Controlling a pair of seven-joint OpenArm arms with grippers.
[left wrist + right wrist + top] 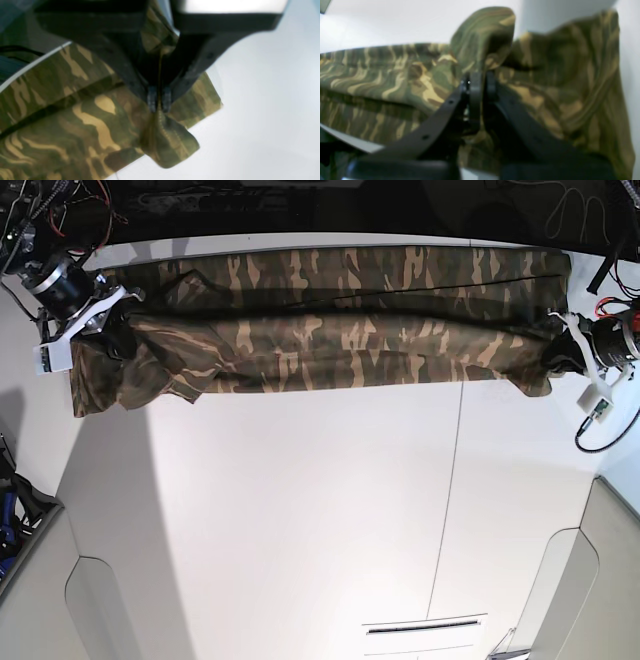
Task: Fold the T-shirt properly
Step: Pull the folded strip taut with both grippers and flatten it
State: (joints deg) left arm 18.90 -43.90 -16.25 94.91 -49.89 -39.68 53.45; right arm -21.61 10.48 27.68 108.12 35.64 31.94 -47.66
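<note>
The camouflage T-shirt [330, 330] lies stretched in a long folded band along the far edge of the white table [300, 510]. My left gripper [158, 101] is shut on a bunched corner of the T-shirt [75, 120] at the band's right end in the base view [562, 345]. My right gripper [481, 82] is shut on a pinched fold of the T-shirt [395, 67] at the band's left end [112, 325], where the cloth [130, 380] bunches and hangs lower. The collar and label are hidden.
A thin seam [455, 480] runs down the table right of centre. Cables and dark gear [70, 205] sit behind the far edge. Grey rounded panels [100, 610] flank the near corners. A small slot [425, 630] lies near the front.
</note>
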